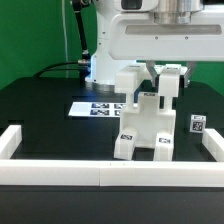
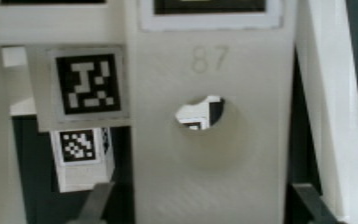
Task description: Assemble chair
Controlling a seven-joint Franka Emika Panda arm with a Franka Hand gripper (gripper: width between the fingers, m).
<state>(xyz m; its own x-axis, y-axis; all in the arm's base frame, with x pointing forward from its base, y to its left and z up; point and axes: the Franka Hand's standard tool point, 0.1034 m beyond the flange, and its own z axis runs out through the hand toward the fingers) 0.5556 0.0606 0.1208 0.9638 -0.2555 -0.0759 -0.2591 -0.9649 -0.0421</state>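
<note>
Pincer clenched on the top block of the chair, which stands on the black desk, toward the exterior view's right. Reads as seating an upper part; next move wants a straight, aligned push down. Chunky matte white plastic, square tags, one round hole.

The arm is glossy white, with smooth, rounded casings and a bluish tint near the foot of its column. A broad white boxy housing has darker grey parts above it. Black cables hang beside the column. The fingers are thin and grey.
</note>
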